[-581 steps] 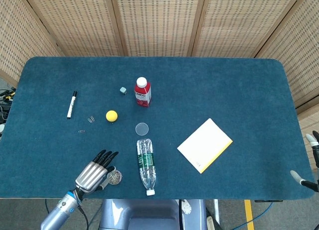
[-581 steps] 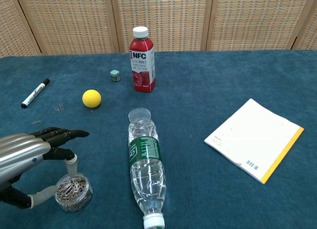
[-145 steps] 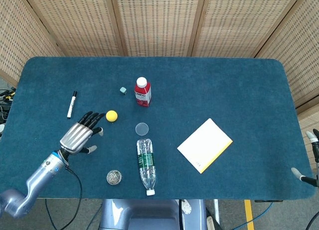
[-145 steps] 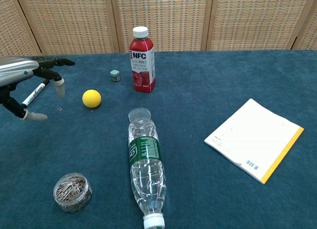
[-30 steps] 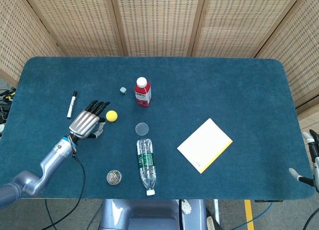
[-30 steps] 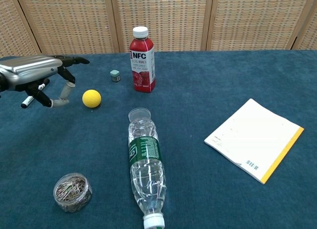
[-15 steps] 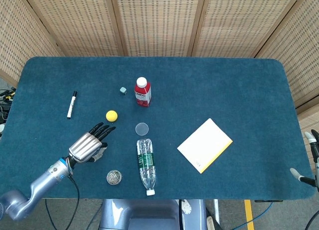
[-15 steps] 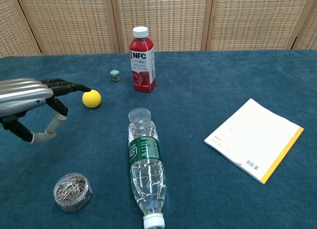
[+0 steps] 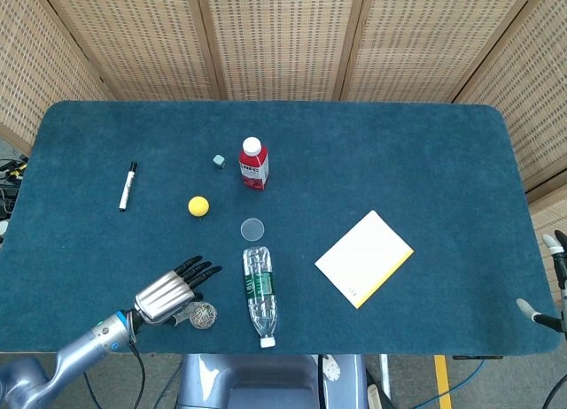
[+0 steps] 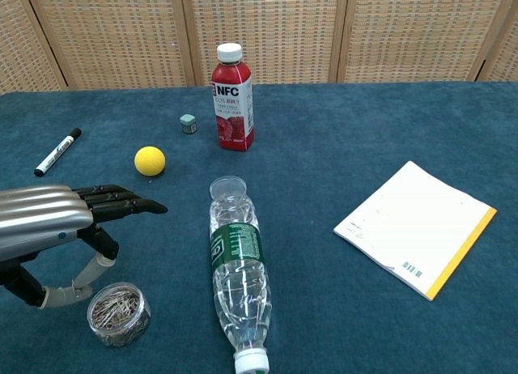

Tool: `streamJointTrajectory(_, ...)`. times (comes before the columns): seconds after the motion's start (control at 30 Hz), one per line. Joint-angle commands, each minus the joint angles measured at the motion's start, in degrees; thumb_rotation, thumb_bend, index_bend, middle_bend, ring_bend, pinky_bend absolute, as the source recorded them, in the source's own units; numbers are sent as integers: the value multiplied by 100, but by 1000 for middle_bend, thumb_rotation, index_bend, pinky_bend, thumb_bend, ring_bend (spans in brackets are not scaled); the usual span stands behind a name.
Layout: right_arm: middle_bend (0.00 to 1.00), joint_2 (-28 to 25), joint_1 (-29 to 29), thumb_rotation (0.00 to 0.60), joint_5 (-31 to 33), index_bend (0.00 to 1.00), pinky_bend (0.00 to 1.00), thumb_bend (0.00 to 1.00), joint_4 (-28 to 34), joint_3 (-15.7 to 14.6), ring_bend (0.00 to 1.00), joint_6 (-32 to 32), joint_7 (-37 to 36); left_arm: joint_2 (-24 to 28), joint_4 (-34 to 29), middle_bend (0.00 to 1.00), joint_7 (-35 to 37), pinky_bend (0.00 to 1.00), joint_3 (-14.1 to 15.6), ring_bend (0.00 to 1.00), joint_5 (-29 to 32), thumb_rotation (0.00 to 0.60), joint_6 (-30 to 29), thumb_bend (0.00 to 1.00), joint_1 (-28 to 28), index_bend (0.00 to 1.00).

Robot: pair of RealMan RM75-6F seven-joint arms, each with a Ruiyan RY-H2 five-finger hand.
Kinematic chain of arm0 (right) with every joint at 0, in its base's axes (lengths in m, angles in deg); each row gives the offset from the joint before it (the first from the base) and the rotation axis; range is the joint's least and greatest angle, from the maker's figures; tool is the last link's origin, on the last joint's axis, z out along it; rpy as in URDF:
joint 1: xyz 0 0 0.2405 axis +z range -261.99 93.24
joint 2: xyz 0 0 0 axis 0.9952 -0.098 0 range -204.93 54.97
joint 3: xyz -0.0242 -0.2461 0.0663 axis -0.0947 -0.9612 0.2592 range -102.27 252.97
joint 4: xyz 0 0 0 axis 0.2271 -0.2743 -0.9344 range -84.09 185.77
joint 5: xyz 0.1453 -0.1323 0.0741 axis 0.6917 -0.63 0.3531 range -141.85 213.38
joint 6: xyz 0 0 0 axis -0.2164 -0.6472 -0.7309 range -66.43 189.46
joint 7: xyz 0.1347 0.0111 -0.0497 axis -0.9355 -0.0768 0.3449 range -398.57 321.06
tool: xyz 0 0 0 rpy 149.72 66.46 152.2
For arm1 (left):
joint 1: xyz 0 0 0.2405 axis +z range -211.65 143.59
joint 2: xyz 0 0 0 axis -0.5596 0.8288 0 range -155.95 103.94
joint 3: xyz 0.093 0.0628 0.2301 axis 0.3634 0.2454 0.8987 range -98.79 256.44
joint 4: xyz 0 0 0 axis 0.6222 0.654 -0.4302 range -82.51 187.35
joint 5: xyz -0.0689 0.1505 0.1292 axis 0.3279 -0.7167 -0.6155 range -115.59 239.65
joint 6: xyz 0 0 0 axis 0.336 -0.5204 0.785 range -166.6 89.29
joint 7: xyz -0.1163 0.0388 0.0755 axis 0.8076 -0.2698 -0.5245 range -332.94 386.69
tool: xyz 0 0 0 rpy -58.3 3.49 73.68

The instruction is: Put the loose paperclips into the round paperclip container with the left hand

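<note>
Blue felt surface [image 10: 324, 147]. My left hand [image 10: 48, 220] hovers just left of paperclip container [image 10: 119, 315], thumb and finger pinched; clip between them too small to confirm. I'd centre over container rim, then part fingers.

Left robot hand [image 9: 168, 296] reaching forward, palm down.
Fingers [image 10: 121, 202] extended, thumb and one finger angled downward together.

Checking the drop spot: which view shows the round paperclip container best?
The chest view: the paperclip container is large and unobstructed there, its clips visible through the clear wall, with the left hand beside it. In the head view the container is small, partly tucked beside the hand.
</note>
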State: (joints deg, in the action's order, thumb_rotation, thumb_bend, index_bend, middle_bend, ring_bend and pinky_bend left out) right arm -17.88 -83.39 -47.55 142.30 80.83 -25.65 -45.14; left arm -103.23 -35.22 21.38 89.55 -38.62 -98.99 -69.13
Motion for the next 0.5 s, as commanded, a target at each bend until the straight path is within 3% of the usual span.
streamJointTrajectory(0.03, 0, -2, -1, 600, -7, 0, 0, 0, -1, -1, 0, -5, -4, -19, -16, 0, -39, 0, 10, 0, -21, 600, 24, 405, 8, 696)
streamJointTrajectory(0.5, 0, -14, -13, 600, -13, 0, 0, 0, -10, 2, 0, -20, -49, -282, 125, 0, -81, 0, -115, 0, 113, 600, 229, 406, -24, 680)
